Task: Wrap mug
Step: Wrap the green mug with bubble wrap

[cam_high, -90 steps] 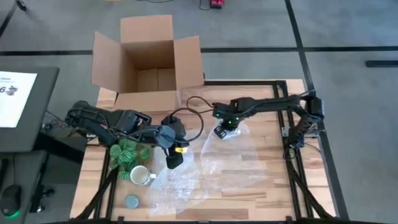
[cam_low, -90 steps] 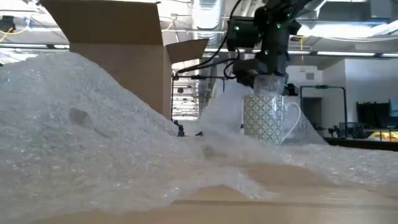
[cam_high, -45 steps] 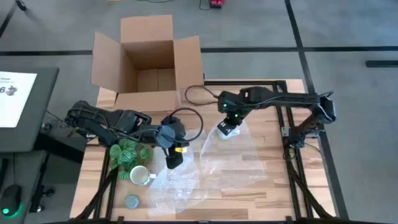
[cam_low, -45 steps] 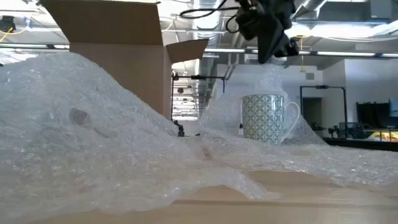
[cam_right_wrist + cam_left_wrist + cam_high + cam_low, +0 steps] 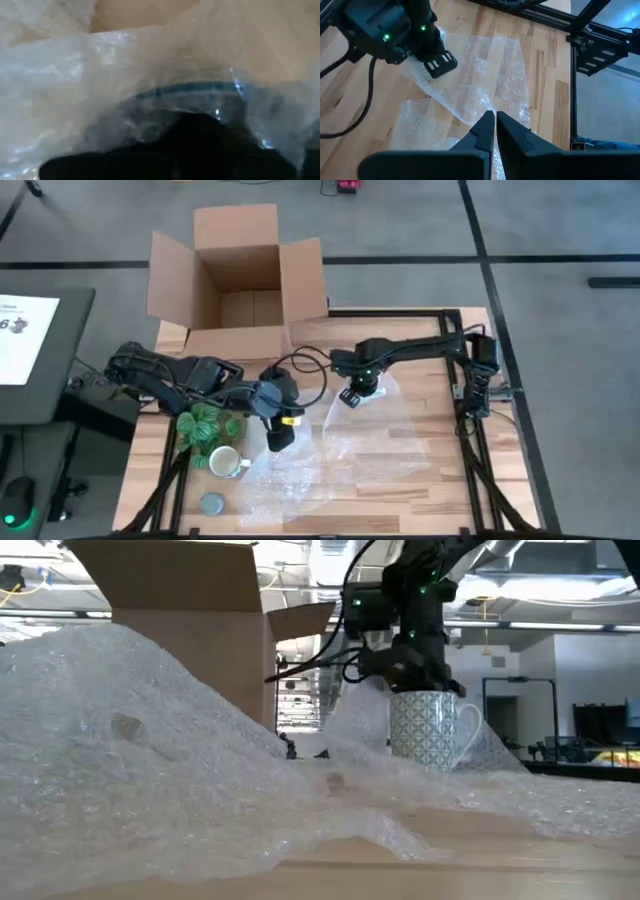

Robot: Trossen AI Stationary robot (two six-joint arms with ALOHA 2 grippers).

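A white-cream mug (image 5: 225, 462) stands on its base at the table's near left, and no gripper touches it. A clear bubble wrap sheet (image 5: 340, 450) covers the table's middle. A second, green-patterned mug (image 5: 425, 728) stands upright on the sheet, with wrap draped about it. My right gripper (image 5: 350, 393) hangs just over this mug's rim, shut on wrap. My left gripper (image 5: 493, 116) is shut on the sheet's left part, where the wrap rises in a hump (image 5: 120, 730). My left gripper pinches the bubble wrap at a raised fold (image 5: 479, 111) between its two fingertips, slanting down from the table's left. The wrap slopes from there down to the table. My right gripper comes from above, pointing down, and holds wrap (image 5: 368, 705) bunched beside the patterned mug's rim. The wrap itself hides its fingertips.
An open cardboard box (image 5: 240, 280) stands at the far left edge. A green patterned bundle (image 5: 205, 425) and a flat grey-blue disc (image 5: 212, 503) lie at the near left beside the white-cream mug. A cable (image 5: 310, 370) loops between the arms.
My right gripper rose with the wrap above the patterned mug. It then came back down and a little toward the table's left, so it now sits low over the mug's rim. The wrap has followed it and now drapes against the mug's side.
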